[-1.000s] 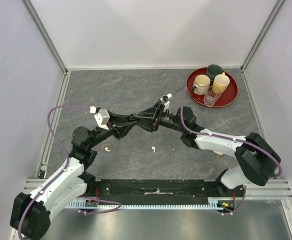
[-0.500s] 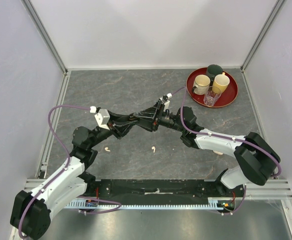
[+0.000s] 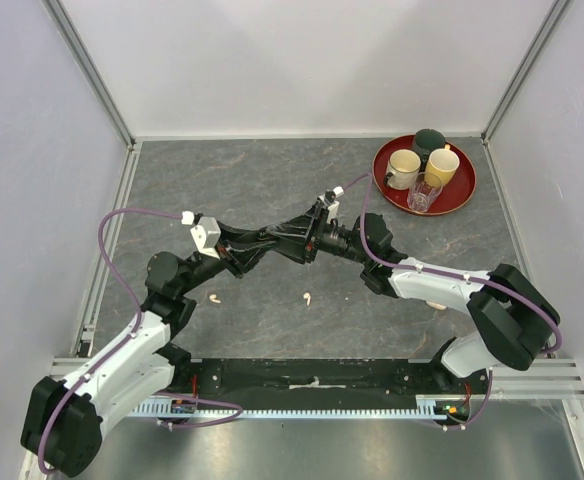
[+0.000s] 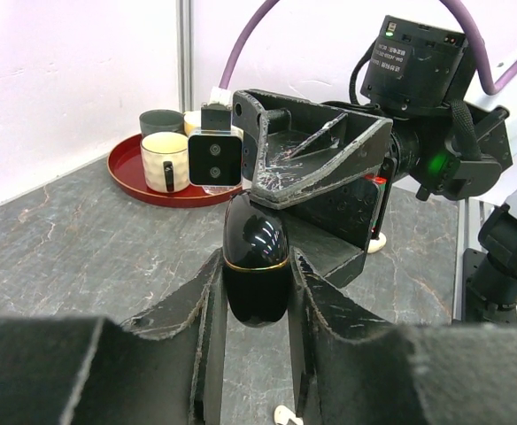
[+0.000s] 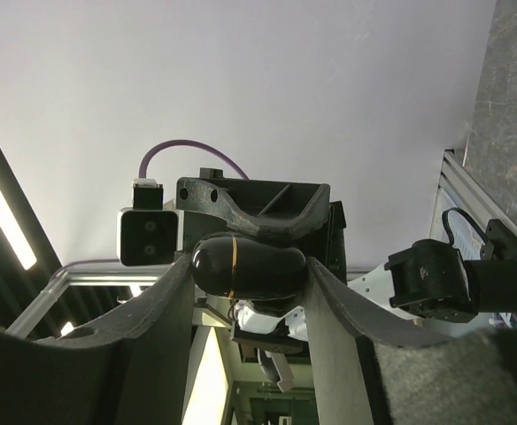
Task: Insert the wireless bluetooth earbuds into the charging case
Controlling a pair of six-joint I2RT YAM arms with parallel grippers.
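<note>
The charging case (image 4: 255, 266) is a glossy black egg shape with a thin gold band, held above the middle of the table (image 3: 312, 240). My left gripper (image 4: 257, 262) is shut on its lower half, both fingers against its sides. My right gripper (image 5: 250, 270) is shut on the same case (image 5: 248, 266) from the opposite side, gripping it end to end. Two cream-white earbuds lie on the grey tabletop below, one at the left (image 3: 215, 297) and one in the middle (image 3: 307, 298). A larger cream object (image 4: 375, 243) shows beyond the right gripper. No black earbuds are in view.
A red tray (image 3: 461, 201) at the back right carries a cream mug (image 3: 404, 166), a yellow cup (image 3: 442, 164), a dark cup (image 3: 429, 141) and a clear glass (image 3: 423, 193). White walls and aluminium rails enclose the table on three sides.
The left gripper's jaws have closed in onto the case. Both arms have stayed almost still, meeting over the table's middle.
</note>
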